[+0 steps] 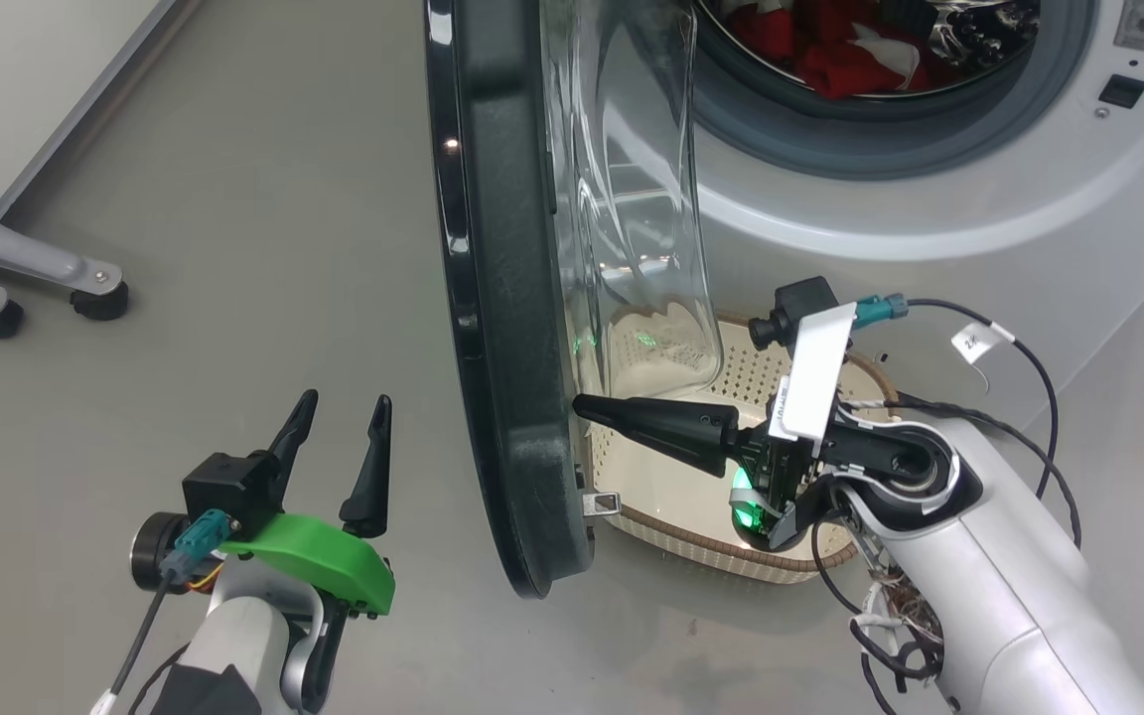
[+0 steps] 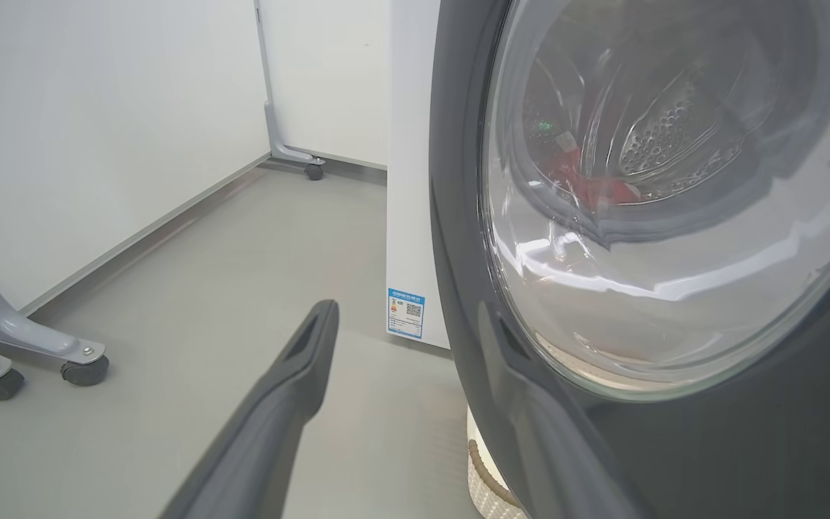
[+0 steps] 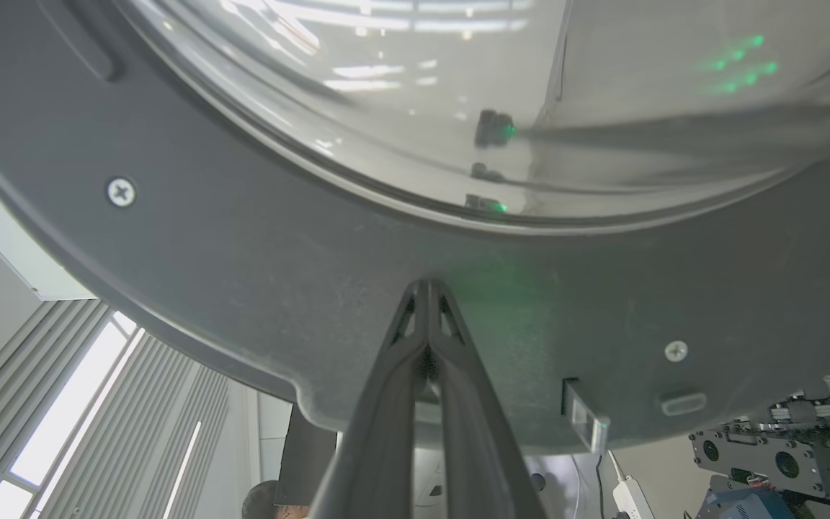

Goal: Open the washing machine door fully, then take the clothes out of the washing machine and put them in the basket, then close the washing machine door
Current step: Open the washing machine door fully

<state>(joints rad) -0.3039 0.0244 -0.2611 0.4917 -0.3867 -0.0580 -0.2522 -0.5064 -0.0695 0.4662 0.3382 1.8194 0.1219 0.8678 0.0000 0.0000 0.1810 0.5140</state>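
The washing machine door stands partly open, edge-on, with its glass bowl facing the white washing machine. Red clothes lie in the drum, and they also show through the glass. The cream basket sits on the floor under the door. My right gripper is shut and holds nothing. Its tip presses on the door's grey inner ring just below the bowl. My left gripper is open and holds nothing, on the door's outer side and apart from it. Its fingers point along the door's black face.
Grey frame legs on casters stand at the left by the wall, with another caster further back. Bare grey floor lies left of the door. The door's latch juts from its lower rim. Loose cables hang by my right forearm.
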